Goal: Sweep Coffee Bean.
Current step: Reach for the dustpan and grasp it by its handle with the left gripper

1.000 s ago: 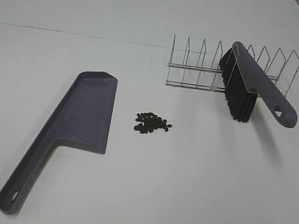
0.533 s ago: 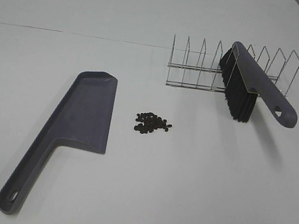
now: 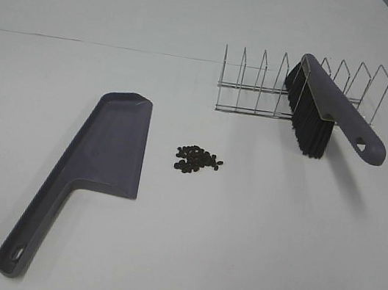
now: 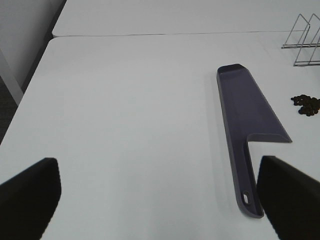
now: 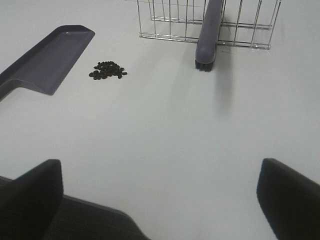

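Here's the white table [image 3: 249,258], filling the high view. Just left of centre in that frame sits the coffee bean [image 3: 197,160] cluster, a loose little heap of dark ovals lying on the table. To its left, near but not touching, the grey-purple dustpan [image 3: 111,150] lies flat. Its pan end points toward the upper middle, and its long handle runs down to the lower left corner, with a hanging hole at the tip.

In the upper right a wire rack [image 3: 252,88] stands on the table. The brush [image 3: 333,112] rests tilted across it, black bristles pointing down and handle end sticking out to the right. Brush and beans are well apart.

The left hand [image 4: 160,200] shows in its wrist view with both dark fingers [image 4: 30,195] spread wide and nothing between them, above bare table, the dustpan handle near one finger. The right hand [image 5: 160,200] is likewise spread wide and empty, with the beans, the dustpan and the racked brush out ahead of it.
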Robot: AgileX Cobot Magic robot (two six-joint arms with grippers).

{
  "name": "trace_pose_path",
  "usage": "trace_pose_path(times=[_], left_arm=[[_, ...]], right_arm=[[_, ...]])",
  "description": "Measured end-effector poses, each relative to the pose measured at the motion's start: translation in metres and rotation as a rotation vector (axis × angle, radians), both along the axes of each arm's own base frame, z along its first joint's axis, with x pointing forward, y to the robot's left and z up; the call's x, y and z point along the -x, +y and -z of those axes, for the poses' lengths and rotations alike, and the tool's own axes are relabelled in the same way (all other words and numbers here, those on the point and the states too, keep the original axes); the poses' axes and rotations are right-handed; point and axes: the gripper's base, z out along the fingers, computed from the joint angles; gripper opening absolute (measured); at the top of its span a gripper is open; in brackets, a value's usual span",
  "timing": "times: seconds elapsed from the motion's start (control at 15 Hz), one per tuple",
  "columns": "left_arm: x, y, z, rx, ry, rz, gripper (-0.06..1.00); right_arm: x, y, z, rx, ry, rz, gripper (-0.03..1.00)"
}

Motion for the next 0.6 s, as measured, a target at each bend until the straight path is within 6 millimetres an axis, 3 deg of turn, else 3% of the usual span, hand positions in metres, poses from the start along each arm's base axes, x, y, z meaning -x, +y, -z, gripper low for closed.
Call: trace_pose_path(times=[0.6], left_arm=[[0.0,0.0,0.0,-0.001,0.0,0.0,0.99]], right_arm=[[0.0,0.0,0.0,0.0,0.0,0.0,0.95]])
